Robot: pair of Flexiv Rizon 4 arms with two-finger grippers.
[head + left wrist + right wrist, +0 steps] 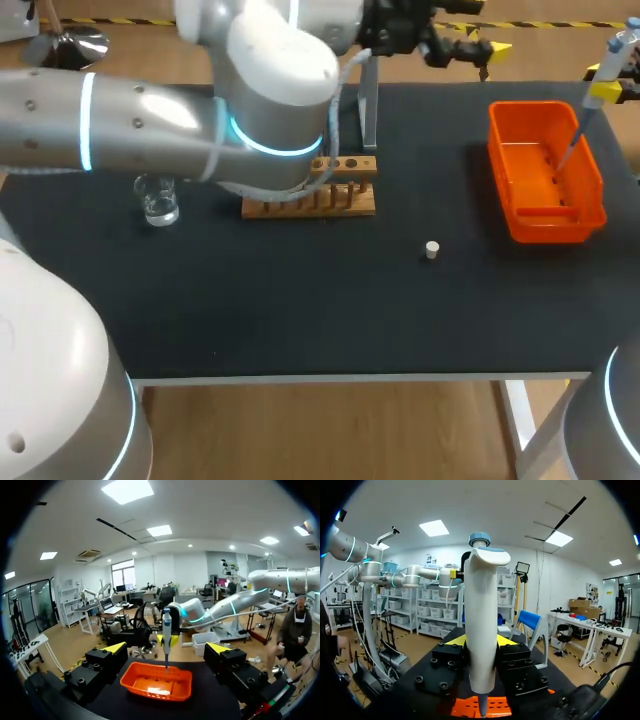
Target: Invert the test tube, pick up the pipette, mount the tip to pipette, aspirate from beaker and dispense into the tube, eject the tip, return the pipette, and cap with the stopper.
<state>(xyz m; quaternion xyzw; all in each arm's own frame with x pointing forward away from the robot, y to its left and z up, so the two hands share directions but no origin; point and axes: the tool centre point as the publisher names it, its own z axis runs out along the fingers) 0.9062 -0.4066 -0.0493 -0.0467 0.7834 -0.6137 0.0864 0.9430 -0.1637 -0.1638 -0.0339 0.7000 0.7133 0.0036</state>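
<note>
The orange bin (548, 228) lies at the right side of the table (300, 310); a few pale bits show on its floor, too small to name. The clear beaker (158, 199) stands at the left, and I cannot tell what is in it. The wooden rack (312, 190) sits mid-table, its left end hidden behind the left arm; I cannot make out a tube in it. The stopper (431, 249) lies alone on the mat between rack and bin. The right gripper (612, 90) is clamped on the pipette (480, 625), which is up in the air over the bin. Only the head view shows beaker, rack and stopper. The left wrist view shows the pipette from the front, over the bin's middle. The right wrist view shows its yellow fingertips (454, 640) pressed to both sides of the white body, the blue plunger on top. The pipette's long axis runs near upright, tilted a little in the head view, narrow end down toward the bin. The left gripper (482, 42) hangs over the table's far edge, its fingers spread wide with nothing between them.
</note>
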